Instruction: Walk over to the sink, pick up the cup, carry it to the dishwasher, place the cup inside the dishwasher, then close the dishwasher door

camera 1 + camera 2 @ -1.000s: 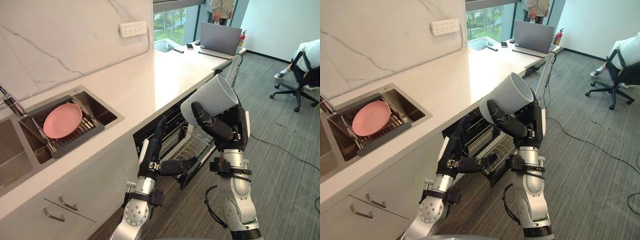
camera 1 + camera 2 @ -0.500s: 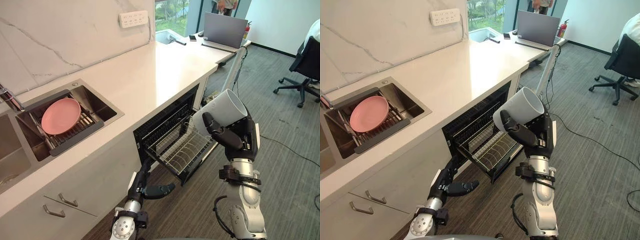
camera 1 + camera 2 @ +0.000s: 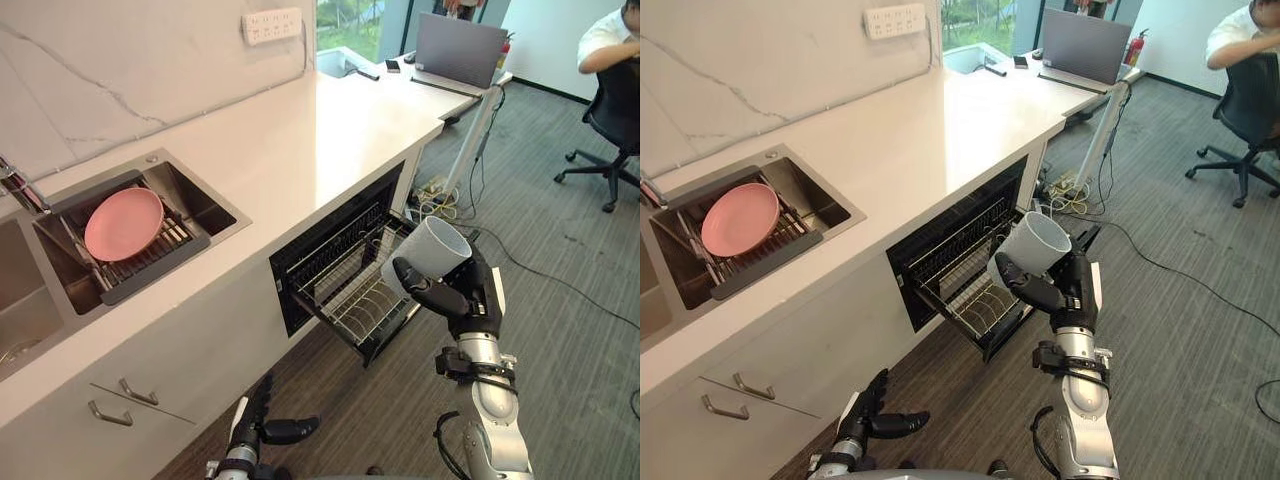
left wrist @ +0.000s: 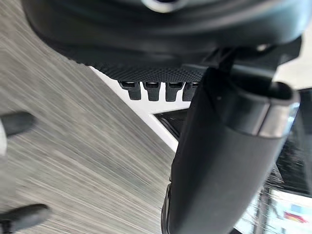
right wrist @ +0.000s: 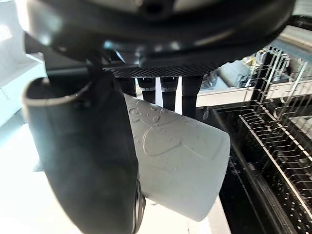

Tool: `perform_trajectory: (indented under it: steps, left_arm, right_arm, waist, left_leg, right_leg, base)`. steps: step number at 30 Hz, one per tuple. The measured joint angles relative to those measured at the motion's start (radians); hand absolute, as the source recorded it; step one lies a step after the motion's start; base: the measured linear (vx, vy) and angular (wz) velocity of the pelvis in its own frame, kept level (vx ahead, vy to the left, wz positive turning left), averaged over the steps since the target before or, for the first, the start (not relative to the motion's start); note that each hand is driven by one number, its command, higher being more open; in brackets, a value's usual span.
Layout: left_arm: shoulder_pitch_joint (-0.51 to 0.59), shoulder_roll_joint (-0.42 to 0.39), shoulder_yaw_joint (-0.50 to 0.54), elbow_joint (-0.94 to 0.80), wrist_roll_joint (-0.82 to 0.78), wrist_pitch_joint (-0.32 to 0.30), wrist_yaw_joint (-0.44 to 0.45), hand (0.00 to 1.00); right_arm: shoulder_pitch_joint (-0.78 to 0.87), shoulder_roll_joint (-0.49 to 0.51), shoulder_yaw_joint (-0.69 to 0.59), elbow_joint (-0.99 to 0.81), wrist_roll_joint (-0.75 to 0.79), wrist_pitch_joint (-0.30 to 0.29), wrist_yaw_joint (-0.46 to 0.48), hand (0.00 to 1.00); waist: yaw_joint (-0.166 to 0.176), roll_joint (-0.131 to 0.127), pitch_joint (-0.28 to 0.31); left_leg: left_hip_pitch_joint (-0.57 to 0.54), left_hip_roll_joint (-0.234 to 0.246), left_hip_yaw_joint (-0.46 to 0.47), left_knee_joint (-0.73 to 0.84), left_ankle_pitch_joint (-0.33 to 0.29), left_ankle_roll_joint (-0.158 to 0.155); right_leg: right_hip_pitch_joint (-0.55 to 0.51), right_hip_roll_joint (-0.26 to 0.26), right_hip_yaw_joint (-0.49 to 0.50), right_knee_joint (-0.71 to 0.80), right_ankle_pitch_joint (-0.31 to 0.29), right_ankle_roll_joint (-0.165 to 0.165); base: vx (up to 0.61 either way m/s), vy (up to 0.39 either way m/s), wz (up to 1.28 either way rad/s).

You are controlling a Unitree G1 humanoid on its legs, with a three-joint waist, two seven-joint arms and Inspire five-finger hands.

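My right hand (image 3: 462, 296) is shut on a pale grey cup (image 3: 428, 254), thumb across its side, mouth tilted up and to the right. The cup (image 5: 180, 163) hangs beside the front right corner of the pulled-out wire rack (image 3: 362, 295) of the open dishwasher (image 3: 330, 247) under the counter. My left hand (image 3: 268, 425) hangs low over the floor near the white cabinet, fingers straight and holding nothing; its thumb (image 4: 214, 161) shows in the left wrist view.
A pink plate (image 3: 124, 223) lies on a rack in the sink (image 3: 190, 200) at the left. The white counter (image 3: 330, 120) runs back to a laptop (image 3: 460, 50). A seated person (image 3: 610, 45) on an office chair is at the far right, and cables trail on the grey floor (image 3: 570, 330).
The camera has tilted down a little. My right hand has lowered the cup towards the rack's front corner. My left hand has dropped down to near the floor.
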Motion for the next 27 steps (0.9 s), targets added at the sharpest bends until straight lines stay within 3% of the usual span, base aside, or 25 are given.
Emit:
perform_trajectory:
  steps: [6, 12, 15, 19, 27]
  left_arm:
    - [-0.025, 0.0, 0.043, 0.055, -0.001, -0.001, 0.004, 1.0]
    - [-0.041, 0.001, 0.093, 0.091, -0.024, -0.001, 0.018, 1.0]
    - [-0.075, 0.001, 0.106, 0.091, -0.024, -0.002, 0.02, 1.0]
    - [-0.114, 0.0, 0.116, 0.09, -0.034, -0.01, 0.02, 1.0]
    - [-0.161, 0.005, 0.117, 0.084, -0.054, -0.029, 0.02, 1.0]
  right_arm:
    - [-0.01, -0.036, -0.001, 0.036, -0.033, 0.008, 0.001, 0.0]
    - [-0.089, -0.119, -0.001, 0.084, -0.049, 0.016, -0.004, 0.0]
    - [-0.155, -0.166, -0.001, 0.112, -0.049, 0.019, -0.008, 0.0]
    - [-0.248, -0.221, 0.014, 0.163, -0.049, 0.025, -0.005, 0.0]
    - [-0.383, -0.296, 0.055, 0.276, -0.049, 0.048, -0.008, 0.0]
  waist:
    - [0.005, 0.003, 0.017]
    - [0.007, 0.018, 0.079]
    - [0.024, 0.02, 0.137]
    - [0.04, 0.031, 0.201]
    - [0.058, 0.031, 0.265]
  left_leg:
    - [-0.014, -0.005, -0.013, 0.0, -0.002, -0.003]
    - [-0.056, -0.005, -0.027, 0.021, -0.004, -0.003]
    - [-0.122, 0.005, -0.039, 0.103, -0.033, 0.0]
    - [-0.229, 0.018, -0.056, 0.253, -0.088, 0.003]
    - [-0.375, 0.016, -0.093, 0.432, -0.151, 0.01]
  right_leg:
    - [0.003, 0.0, -0.014, -0.015, 0.0, 0.001]
    - [-0.025, -0.003, -0.031, -0.003, 0.0, 0.001]
    - [-0.067, -0.007, -0.038, 0.037, -0.007, -0.002]
    - [-0.151, -0.02, -0.053, 0.162, -0.061, -0.008]
    - [-0.289, -0.052, -0.074, 0.368, -0.153, -0.01]
  base:
    - [0.03, -0.008, 0.07]
    - [-0.02, -0.009, 0.08]
    - [-0.06, -0.007, 0.11]
    - [-0.08, 0.001, 0.14]
    - [-0.06, 0.009, 0.14]
